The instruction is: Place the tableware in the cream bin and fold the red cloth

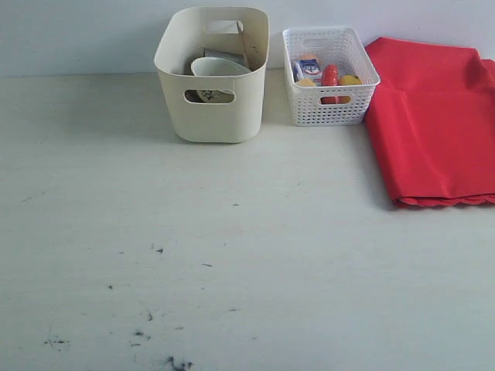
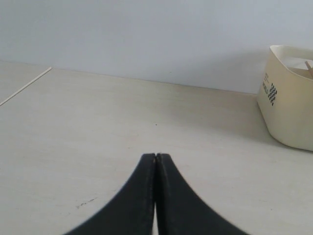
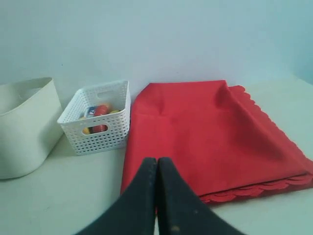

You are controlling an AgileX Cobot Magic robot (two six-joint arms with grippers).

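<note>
Right wrist view: red cloth (image 3: 210, 132) likely soft, limp
Right gripper (image 3: 156, 160) and left gripper (image 2: 156, 156) pressed together, empty; pinch its scalloped corner

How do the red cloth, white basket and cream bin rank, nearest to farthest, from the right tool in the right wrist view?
1. Red cloth: just ahead of the right tool.
2. White basket: beside the cloth.
3. Cream bin: beyond the basket, on its far side from the cloth.
</note>
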